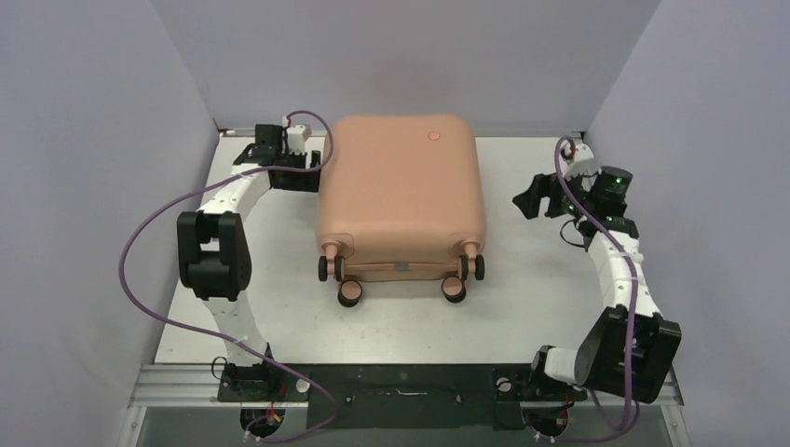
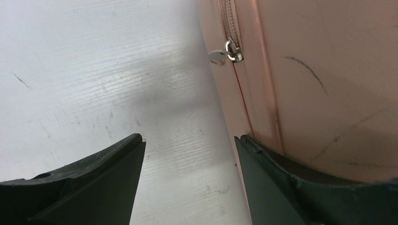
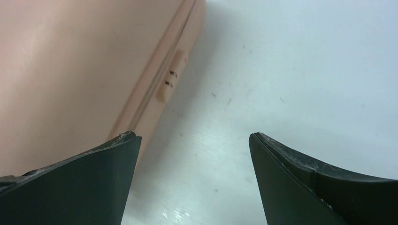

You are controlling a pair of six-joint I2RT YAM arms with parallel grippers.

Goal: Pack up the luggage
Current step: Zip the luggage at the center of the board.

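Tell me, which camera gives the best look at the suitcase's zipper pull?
The left wrist view: the silver zipper pull hangs close up on the side seam of the pink luggage. The top external view shows the whole closed luggage from above, but no pull. The right wrist view shows only the opposite side's seam.

This looks like a robotics lab bench: a scuffed white table [image 1: 550, 307] boxed in by plain grey walls [image 1: 84, 140], with a left arm [image 1: 219, 251] and right arm [image 1: 619, 270] bolted to a metal rail [image 1: 186, 382], trailing purple cables [image 1: 129, 251].
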